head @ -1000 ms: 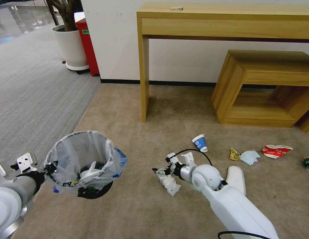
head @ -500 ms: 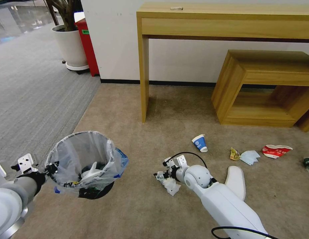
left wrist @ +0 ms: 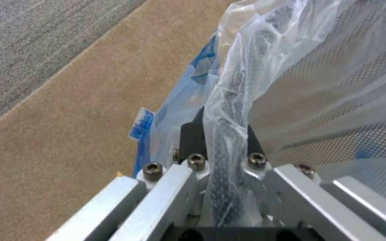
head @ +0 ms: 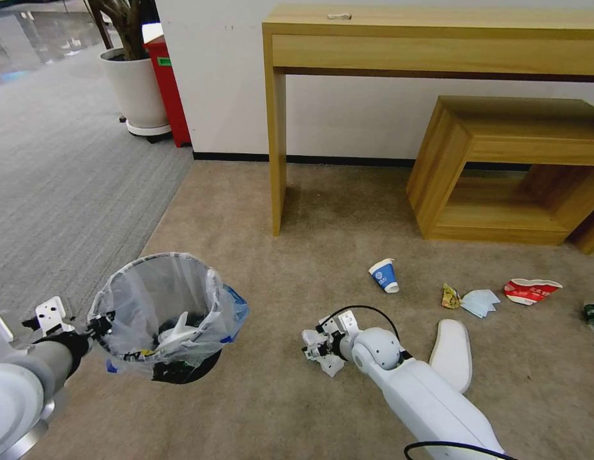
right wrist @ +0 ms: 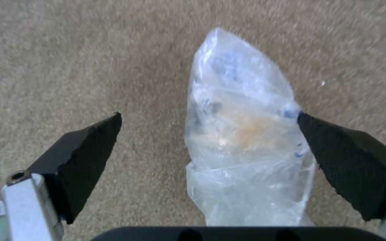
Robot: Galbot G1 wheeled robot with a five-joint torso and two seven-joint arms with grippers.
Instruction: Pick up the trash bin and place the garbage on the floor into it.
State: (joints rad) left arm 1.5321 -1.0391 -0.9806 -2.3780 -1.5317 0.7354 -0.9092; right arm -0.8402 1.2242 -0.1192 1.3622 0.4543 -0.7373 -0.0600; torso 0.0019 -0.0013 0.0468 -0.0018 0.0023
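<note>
1. Left gripper [left wrist: 222, 174] clamps the trash bin [head: 166, 313] by its rim, off the floor.
2. Right gripper [right wrist: 208, 147] is wide around a crumpled plastic bag [right wrist: 246, 140] on the carpet.
3. Risk: bag sits off-centre toward 1 finger; closing may nudge it away.
4. Right wrist view shows this offset; head view does not.

Wooden console [head: 437, 45]: stood against the wall.
Low wooden shelf [head: 520, 166]: sat beneath it.
Potted plant [head: 134, 83]: beside a red box [head: 169, 89].
</note>
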